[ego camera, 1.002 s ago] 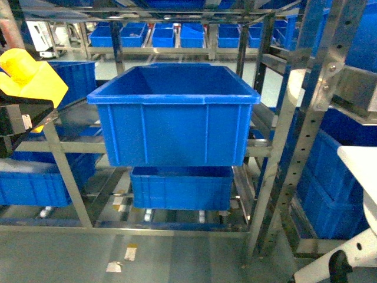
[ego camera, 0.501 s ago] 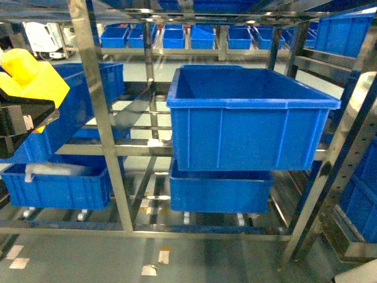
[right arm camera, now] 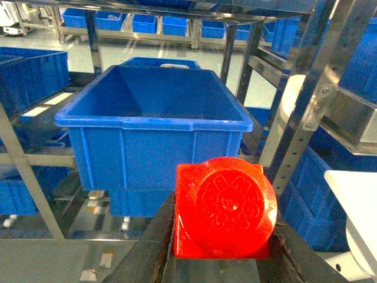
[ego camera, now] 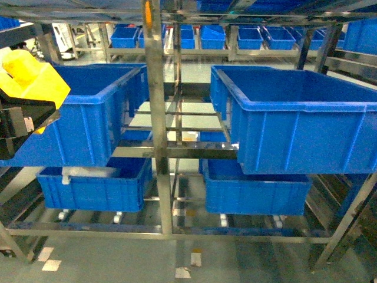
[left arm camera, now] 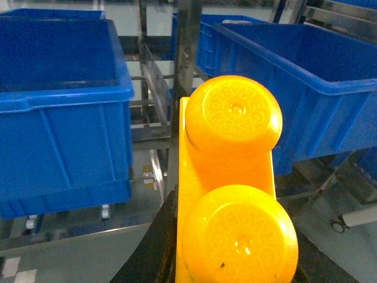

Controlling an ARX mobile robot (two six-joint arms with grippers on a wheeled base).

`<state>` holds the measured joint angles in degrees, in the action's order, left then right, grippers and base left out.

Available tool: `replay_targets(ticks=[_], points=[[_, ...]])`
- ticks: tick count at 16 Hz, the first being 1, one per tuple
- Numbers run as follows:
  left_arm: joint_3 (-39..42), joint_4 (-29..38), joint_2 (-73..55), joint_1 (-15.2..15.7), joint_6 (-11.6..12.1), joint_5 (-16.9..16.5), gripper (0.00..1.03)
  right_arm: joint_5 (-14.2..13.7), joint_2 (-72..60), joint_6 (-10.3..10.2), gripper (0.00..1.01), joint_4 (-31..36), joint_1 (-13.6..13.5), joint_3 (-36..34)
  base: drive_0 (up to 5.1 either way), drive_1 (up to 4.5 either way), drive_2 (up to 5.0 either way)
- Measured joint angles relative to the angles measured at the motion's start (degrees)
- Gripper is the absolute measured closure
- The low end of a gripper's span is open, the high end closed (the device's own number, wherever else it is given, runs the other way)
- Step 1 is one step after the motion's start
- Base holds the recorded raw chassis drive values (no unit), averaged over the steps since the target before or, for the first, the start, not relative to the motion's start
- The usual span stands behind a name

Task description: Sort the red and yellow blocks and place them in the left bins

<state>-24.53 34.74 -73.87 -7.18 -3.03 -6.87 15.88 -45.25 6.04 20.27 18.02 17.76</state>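
**Carrying two bricks toward the blue tubs**

Facing a steel rack (ego camera: 154,118) of blue tubs, the robot holds one toy brick in each gripper, neither yet over a tub. The left gripper (ego camera: 26,115) is closed on the yellow brick (left arm camera: 232,194), a two-stud oblong that sits studs-up between dark fingers (left arm camera: 147,253) and shows at the head view's left edge, beside and outside the left tub (ego camera: 88,112). The right gripper (right arm camera: 224,259) is clamped on the red brick (right arm camera: 227,206), a single-stud piece wedged between its jaws; this arm does not show in the head view. Ahead of the red brick stands a deep tub (right arm camera: 156,124), open and apparently empty.

Doing this step well likely means carrying the yellow brick up and over the left tub's thick rolled rim before letting go, since it currently appears to sit short of the wall, not above the cavity. The rack's upright post stands between the two upper tubs, so a clear path on the left of it seems wise. Releasing low inside the tub would probably keep the glossy brick from bouncing out. Which tub takes which colour cannot be told from these views.
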Motion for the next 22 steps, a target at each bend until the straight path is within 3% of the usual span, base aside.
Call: replay_targets(ticks=[3,9,22], points=[[0.00,0.13,0.00,-0.02,0.00,0.00,0.76,0.00,0.00,0.00,0.72,0.04,0.00,0.00,-5.1,2.36,2.4],[0.00,0.02,0.00,0.02,0.00,0.20,0.77,0.20,0.00,0.02,0.72,0.15,0.00,0.00,0.0,0.00,0.0],[0.00,0.09,0.00,-0.15,0.00,0.02,0.77,0.17,-0.02,0.02,0.72,-0.04,0.00,-0.02,0.0,4.35,-4.3]])
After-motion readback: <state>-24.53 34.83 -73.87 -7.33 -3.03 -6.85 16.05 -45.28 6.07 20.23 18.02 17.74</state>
